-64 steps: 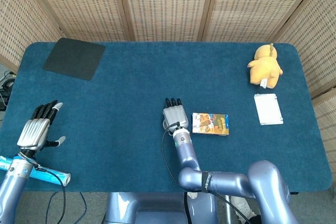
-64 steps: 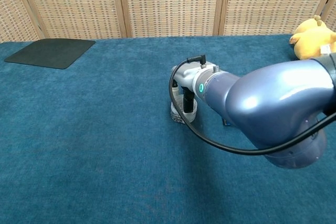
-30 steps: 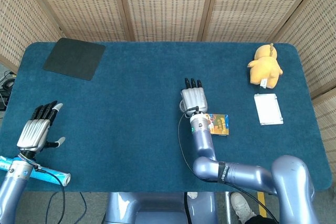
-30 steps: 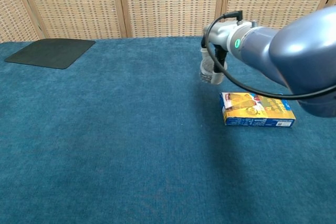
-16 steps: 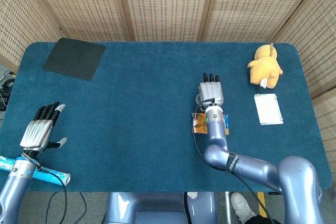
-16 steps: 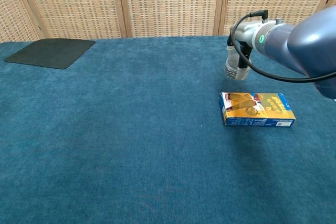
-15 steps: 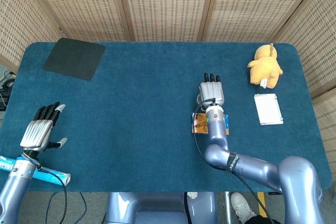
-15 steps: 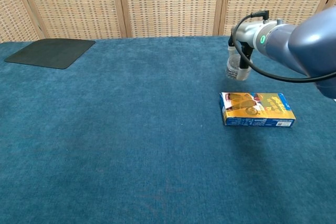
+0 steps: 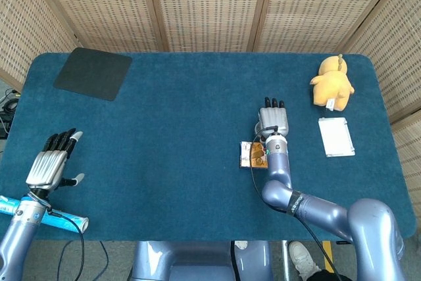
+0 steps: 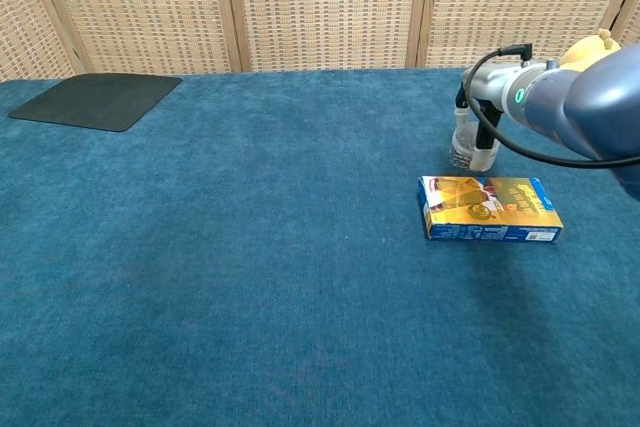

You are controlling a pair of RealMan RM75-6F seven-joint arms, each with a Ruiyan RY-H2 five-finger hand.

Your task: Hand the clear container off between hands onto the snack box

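My right hand (image 9: pixel 273 123) (image 10: pixel 487 97) grips the clear container (image 10: pixel 470 151) and holds it in the air just behind the snack box (image 10: pixel 489 209), a flat yellow and blue carton lying on the blue table. In the head view the right arm covers the right part of the snack box (image 9: pixel 248 156), and the container is hidden under the hand. My left hand (image 9: pixel 50 164) hovers at the table's near left edge, fingers spread, holding nothing; the chest view does not show it.
A dark mat (image 9: pixel 93 73) (image 10: pixel 95 100) lies at the far left corner. A yellow plush toy (image 9: pixel 332 82) (image 10: pixel 596 53) sits at the far right, with a white card (image 9: pixel 336 137) in front of it. Wicker screens (image 9: pixel 210 4) close off the back.
My right hand has carried the clear container from the table's middle to the right, up and over to the far side of the snack box. The left hand has hardly moved.
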